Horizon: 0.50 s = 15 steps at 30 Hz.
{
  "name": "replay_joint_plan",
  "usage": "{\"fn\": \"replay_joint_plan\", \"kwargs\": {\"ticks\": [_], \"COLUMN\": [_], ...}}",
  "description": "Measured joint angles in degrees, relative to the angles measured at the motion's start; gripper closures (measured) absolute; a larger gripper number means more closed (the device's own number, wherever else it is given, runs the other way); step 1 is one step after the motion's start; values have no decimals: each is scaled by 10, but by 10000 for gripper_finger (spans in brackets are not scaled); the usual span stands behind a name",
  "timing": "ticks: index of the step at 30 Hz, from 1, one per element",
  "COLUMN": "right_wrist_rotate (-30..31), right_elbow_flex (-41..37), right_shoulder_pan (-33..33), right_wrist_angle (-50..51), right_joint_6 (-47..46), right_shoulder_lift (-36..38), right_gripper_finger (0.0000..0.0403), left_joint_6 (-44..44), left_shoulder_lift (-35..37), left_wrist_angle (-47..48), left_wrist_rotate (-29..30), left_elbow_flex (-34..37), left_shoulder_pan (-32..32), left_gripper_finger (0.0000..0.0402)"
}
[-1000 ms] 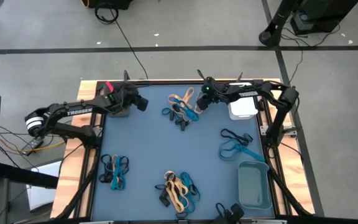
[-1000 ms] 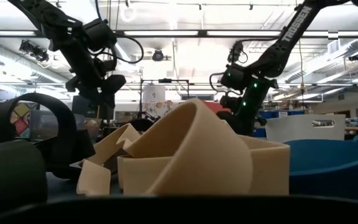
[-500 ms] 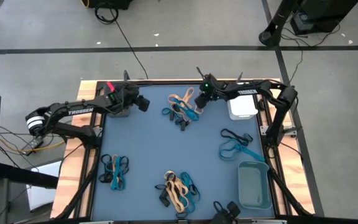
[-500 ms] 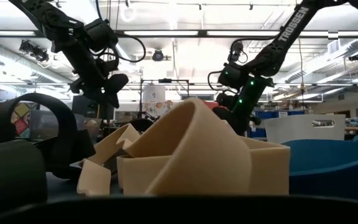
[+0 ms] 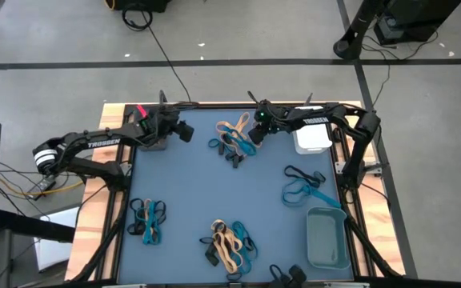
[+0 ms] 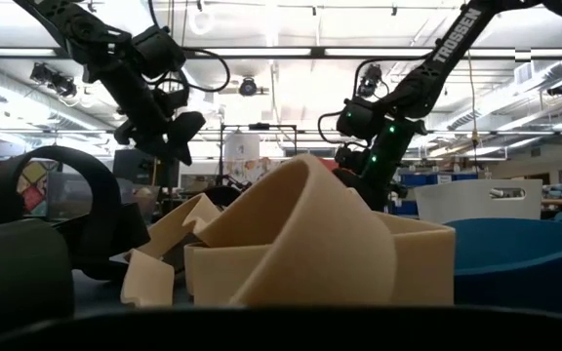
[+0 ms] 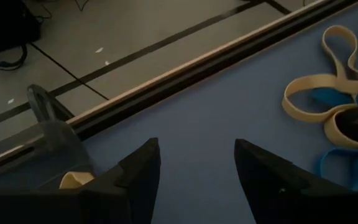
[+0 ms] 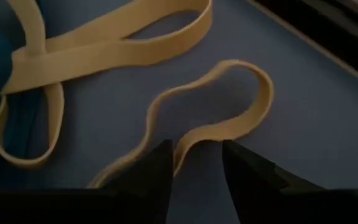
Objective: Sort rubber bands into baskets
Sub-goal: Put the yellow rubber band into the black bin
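- While the right claw [image 8: 194, 168] sits low over a tan band [image 8: 229, 106] near the far edge of the bench [image 5: 190, 192], its fingers stand partly apart with one strand of the loop between them, not yet clamped.
- Risk, as I judge it: the thin strand slips out on closing, or neighbouring tan loops [image 8: 98, 43] drag along.
- Left claw [image 7: 197, 168] is partly open and empty, by the dark basket [image 5: 152, 138] at the far-left corner.
- Rubber bands [image 5: 232, 142]: flat, limp tan, blue and black loops, tangled in clusters across the bench.
- White basket [image 5: 312, 139] waits at the far right; grey-teal basket [image 5: 327, 238] at the near right.
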State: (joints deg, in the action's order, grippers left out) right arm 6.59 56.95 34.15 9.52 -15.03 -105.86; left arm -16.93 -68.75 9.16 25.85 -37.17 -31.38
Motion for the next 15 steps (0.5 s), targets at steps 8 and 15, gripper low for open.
{"fn": "replay_joint_plan", "kwargs": {"ticks": [8,15], "right_wrist_rotate": [-47,-69], "right_elbow_flex": [0,0], "right_shoulder_pan": [-8,-36], "right_wrist_angle": [23,21], "right_joint_6": [2,54], "right_shoulder_lift": [0,2], "right_gripper_finger": [347,391], "left_joint_6": [-1,-12], "left_shoulder_lift": [0,-3], "left_wrist_angle": [-8,-53], "left_wrist_rotate": [-9,-66], "left_elbow_flex": [0,0], "left_shoulder_pan": [0,3], "left_gripper_finger": [193,193]}}
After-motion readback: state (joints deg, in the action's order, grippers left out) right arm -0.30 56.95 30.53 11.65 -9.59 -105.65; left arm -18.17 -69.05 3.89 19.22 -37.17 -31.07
